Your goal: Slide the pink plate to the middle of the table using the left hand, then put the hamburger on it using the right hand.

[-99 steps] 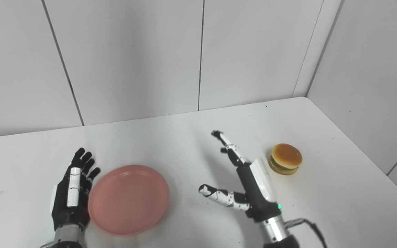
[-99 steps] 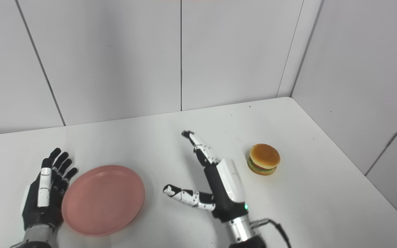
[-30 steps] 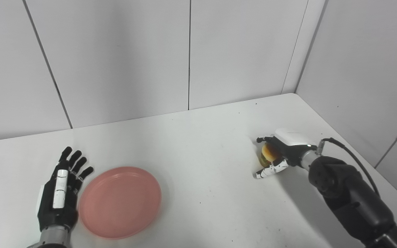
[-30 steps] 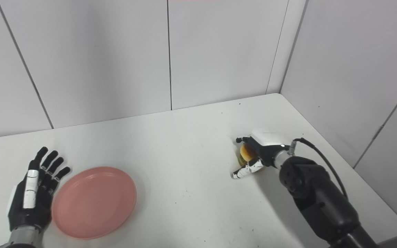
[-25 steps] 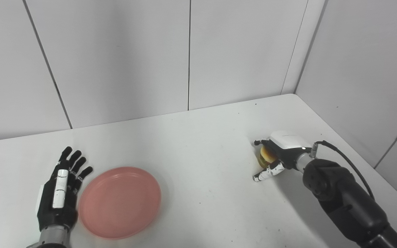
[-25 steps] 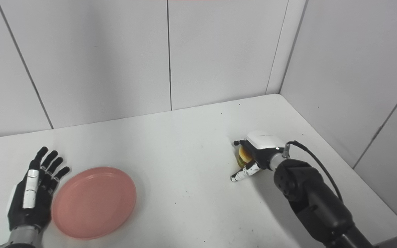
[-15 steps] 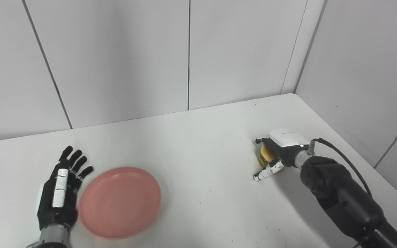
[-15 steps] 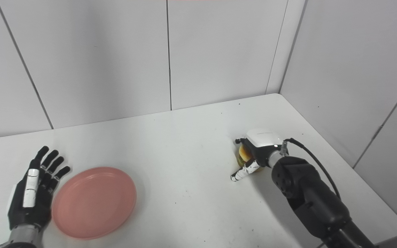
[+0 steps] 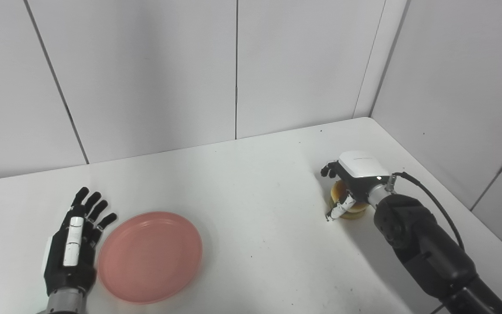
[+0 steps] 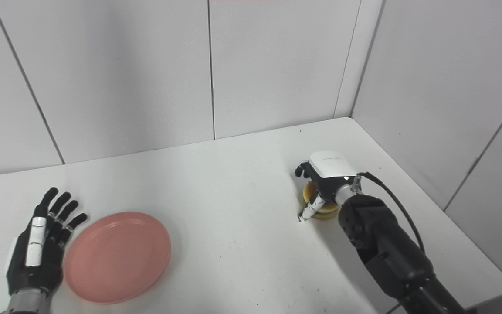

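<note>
Right hand over the hamburger at the right of the white table — left hand lying beside the pink plate.

One hamburger is sitting under the right palm, fingers curling down past its far side and the thumb angling along its near-left edge; whether they are gripping it cannot be told. One pink plate is lying at the near left, just beside the left hand — that hand is turned on its edge, fingers slightly curled, holding nothing.

A white table carries a pink plate at left and a hamburger at right.
</note>
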Tool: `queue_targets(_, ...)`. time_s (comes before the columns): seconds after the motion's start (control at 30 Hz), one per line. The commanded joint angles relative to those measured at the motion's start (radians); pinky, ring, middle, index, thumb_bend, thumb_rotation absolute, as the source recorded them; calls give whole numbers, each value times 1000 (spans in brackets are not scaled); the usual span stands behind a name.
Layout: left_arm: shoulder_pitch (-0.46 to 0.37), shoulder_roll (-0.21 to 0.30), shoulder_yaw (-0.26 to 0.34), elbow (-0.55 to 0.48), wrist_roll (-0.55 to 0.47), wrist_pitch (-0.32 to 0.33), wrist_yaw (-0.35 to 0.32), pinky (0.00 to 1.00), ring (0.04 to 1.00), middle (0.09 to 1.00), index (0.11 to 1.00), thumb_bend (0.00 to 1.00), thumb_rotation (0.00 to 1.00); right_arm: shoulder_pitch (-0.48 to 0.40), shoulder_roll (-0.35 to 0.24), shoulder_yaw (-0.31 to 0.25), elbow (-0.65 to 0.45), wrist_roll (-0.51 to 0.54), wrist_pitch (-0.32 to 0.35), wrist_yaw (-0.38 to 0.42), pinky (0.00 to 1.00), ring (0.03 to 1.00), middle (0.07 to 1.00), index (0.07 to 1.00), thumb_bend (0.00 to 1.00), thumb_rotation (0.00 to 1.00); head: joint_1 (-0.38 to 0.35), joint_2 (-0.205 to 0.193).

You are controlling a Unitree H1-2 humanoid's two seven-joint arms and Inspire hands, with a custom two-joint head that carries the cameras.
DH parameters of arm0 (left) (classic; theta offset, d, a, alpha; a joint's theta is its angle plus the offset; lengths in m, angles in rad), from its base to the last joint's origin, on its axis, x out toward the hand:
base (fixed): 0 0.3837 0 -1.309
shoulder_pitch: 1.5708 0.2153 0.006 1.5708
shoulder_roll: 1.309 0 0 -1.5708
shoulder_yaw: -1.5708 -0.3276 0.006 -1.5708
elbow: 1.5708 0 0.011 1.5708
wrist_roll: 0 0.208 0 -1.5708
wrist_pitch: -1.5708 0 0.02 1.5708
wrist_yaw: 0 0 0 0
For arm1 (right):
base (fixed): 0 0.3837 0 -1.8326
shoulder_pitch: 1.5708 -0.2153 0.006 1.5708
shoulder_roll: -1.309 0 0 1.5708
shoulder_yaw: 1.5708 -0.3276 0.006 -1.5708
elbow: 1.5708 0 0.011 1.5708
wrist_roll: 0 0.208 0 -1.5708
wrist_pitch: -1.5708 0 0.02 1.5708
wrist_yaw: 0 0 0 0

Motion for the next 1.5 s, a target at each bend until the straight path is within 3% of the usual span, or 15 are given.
queue_targets(0.0, 65, 3, 0, 43, -6, 90, 15, 740, 877, 886, 872, 840, 677, 13, 2, 16, 29, -29, 19, -23, 332, 457, 622, 665, 522, 0, -3, 2)
queue_targets(0.03, 65, 2, 1, 45, -9, 90, 14, 749, 880, 887, 866, 842, 674, 14, 4, 17, 34, -29, 17, -34, 299, 452, 534, 655, 529, 0, -3, 2)
queue_targets(0.1, 68, 3, -2, 38, -7, 100, 17, 744, 873, 879, 859, 839, 676, 18, 12, 10, 38, -21, 18, -59, 293, 452, 510, 649, 530, 0, -7, 6)
queue_targets(0.2, 69, 4, -4, 43, -12, 103, 11, 758, 873, 888, 865, 833, 676, 28, 31, -12, 46, 1, 5, -130, 297, 432, 520, 631, 526, 0, -10, 5)
queue_targets(0.3, 67, 9, -8, 63, -13, 90, -3, 763, 878, 897, 853, 822, 675, 36, 36, -31, 63, 37, -52, -224, 320, 415, 537, 611, 523, 0, -3, 8)
queue_targets(0.43, 64, 14, -14, 71, -15, 88, -9, 741, 866, 888, 855, 838, 669, 39, 26, -32, 76, 57, -96, -289, 300, 370, 477, 567, 508, 0, 2, 10)
queue_targets(0.7, 64, 19, -31, 75, -7, 80, -7, 709, 860, 872, 858, 862, 676, 33, 6, -21, 53, 70, -101, -272, 311, 378, 485, 554, 509, 0, 24, 11)
queue_targets(0.9, 73, 8, -45, 53, 1, 91, 8, 714, 858, 883, 871, 827, 683, 30, 1, -40, -64, 97, -126, -257, 276, 354, 469, 560, 507, 0, 80, 19)
queue_targets(1.1, 74, -7, -56, 47, 26, 88, 24, 697, 858, 877, 864, 819, 702, 21, 38, -40, -256, 109, -150, -245, 329, 375, 472, 565, 507, 0, 129, 26)
queue_targets(1.3, 81, -32, -70, 12, 30, 107, 38, 738, 877, 902, 912, 820, 714, -28, 70, -34, -351, 95, -160, -197, 307, 376, 472, 566, 506, 0, 185, 37)
queue_targets(1.47, 84, -62, -83, -4, 50, 111, 65, 715, 852, 876, 888, 822, 700, -56, 89, -44, -369, 127, -193, -182, 295, 374, 476, 562, 506, 0, 274, 54)
